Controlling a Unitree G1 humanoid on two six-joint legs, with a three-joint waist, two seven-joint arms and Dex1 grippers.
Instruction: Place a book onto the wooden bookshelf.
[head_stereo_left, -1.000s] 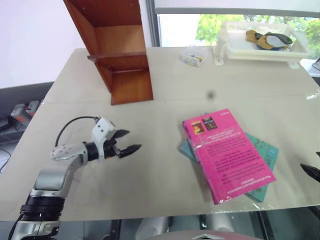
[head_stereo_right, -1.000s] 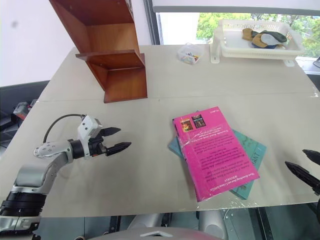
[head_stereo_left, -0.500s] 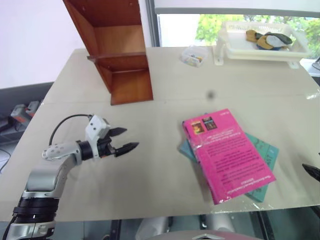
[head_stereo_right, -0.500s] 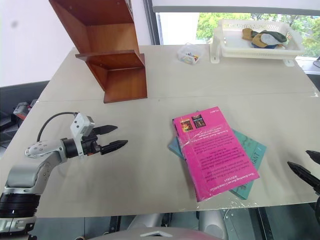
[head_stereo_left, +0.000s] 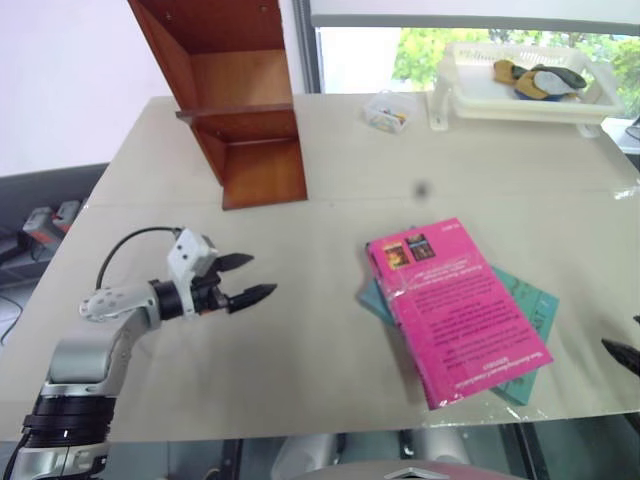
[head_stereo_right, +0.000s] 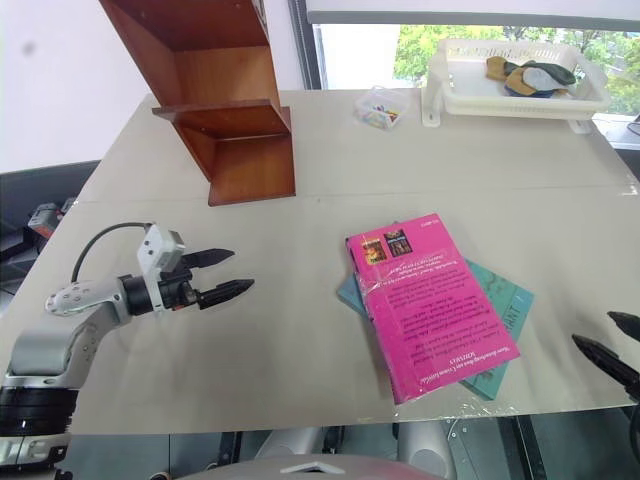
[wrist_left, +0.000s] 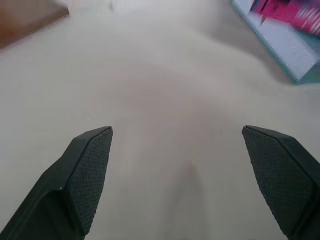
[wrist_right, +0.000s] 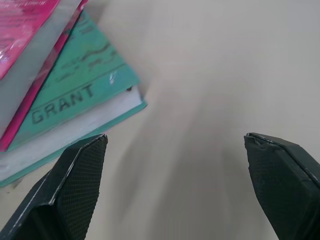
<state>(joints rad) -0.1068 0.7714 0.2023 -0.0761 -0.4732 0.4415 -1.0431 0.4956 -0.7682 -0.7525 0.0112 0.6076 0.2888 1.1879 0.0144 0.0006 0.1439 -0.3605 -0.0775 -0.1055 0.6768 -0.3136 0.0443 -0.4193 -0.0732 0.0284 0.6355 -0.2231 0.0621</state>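
Lying flat on the beige table (head_stereo_right: 300, 380), cover up: the book (head_stereo_right: 428, 303), bright magenta-pink, resting crosswise atop a teal-blue book (head_stereo_right: 497, 312) toward the table's right half. Standing upright at the far left corner, well apart from both: the wooden bookshelf (head_stereo_right: 215, 95), open front showing. Hovering over bare tabletop left of the books, fingers spread wide and gripping nothing: the left gripper (head_stereo_right: 219, 274). Poking in at the right edge near the teal book's corner, also gaping wide and carrying nothing: the right gripper (head_stereo_right: 612, 343). Sitting at the far edge: a white tray (head_stereo_right: 520, 95) and a small clear box (head_stereo_right: 377, 107).
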